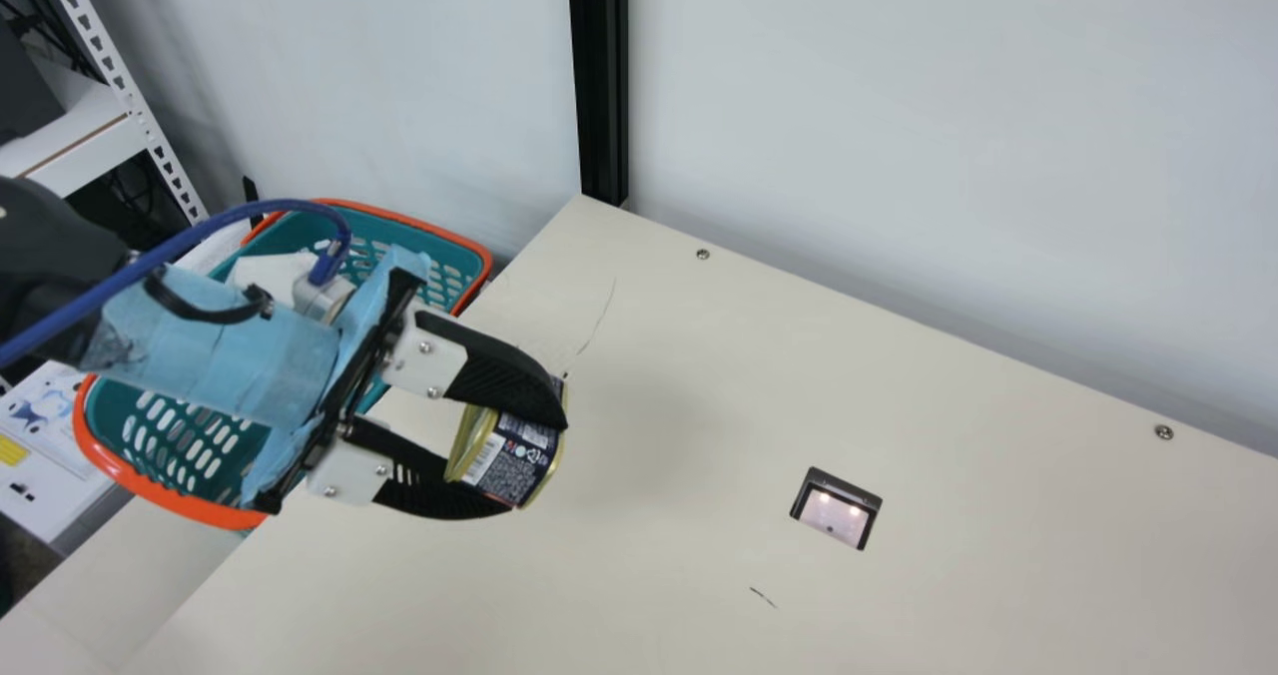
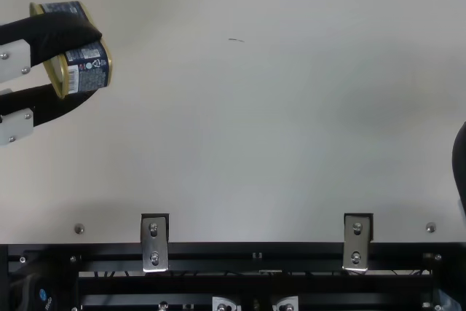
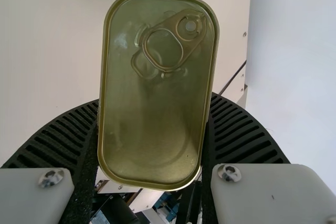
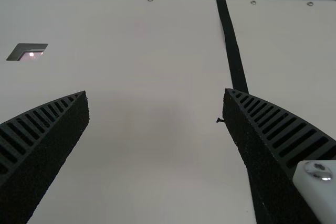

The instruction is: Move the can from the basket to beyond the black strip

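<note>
In the main view my left gripper is shut on the can, held by its sides over the table's left part, just right of the basket. The top view has the can at its left edge. The left wrist view shows the can's gold lid with its pull ring between the ribbed fingers of the left gripper. The right gripper shows at the top view's right edge; in the right wrist view the right gripper stands open, and the black strip runs along the table there.
The cream table has a small square cutout and a few screws. A black post stands against the wall behind it. A white shelf rack is at the far left, and metal brackets sit on the table's near edge.
</note>
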`<state>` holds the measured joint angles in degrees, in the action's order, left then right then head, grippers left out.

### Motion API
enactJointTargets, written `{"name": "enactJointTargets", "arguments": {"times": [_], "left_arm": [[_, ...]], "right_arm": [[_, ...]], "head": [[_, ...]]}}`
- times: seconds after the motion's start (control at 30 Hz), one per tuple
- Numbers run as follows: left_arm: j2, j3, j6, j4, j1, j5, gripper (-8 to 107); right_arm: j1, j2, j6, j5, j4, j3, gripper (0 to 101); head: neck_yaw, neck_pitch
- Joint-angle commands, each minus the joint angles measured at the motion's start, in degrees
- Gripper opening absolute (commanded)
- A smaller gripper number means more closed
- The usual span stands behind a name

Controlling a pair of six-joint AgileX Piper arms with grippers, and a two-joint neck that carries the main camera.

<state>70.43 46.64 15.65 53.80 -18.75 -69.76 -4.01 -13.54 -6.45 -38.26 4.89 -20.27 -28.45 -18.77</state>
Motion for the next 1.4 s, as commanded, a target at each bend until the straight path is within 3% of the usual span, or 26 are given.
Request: {"name": "enactJointTargets", "arguments": {"times": [0.0,0.57,0.83,1.23,1.27,1.37], "left_arm": [[0.00,0.00,0.00,0.00,0.00,0.00,10],[-0.43,0.14,-0.94,-0.11,0.28,0.68,10],[-3.93,0.53,-2.88,-2.69,4.33,6.24,10],[-9.78,0.79,-1.56,-11.29,15.19,18.76,10],[-9.66,0.57,-1.67,-9.94,13.81,16.75,10],[-9.79,0.70,-1.57,-11.11,15.15,18.56,10]], "right_arm": [[0.00,0.00,0.00,0.00,0.00,0.00,101],[0.00,0.00,0.00,0.00,0.00,0.00,101],[0.00,0.00,0.00,0.00,0.00,0.00,101],[0.00,0.00,0.00,0.00,0.00,0.00,101],[0.00,0.00,0.00,0.00,0.00,0.00,101],[0.00,0.00,0.00,0.00,0.00,0.00,101]], "head": [[-1.22,-2.61],[1.58,-1.93],[9.32,-0.73],[20.02,0.93],[20.98,1.11],[20.98,1.11]]}}
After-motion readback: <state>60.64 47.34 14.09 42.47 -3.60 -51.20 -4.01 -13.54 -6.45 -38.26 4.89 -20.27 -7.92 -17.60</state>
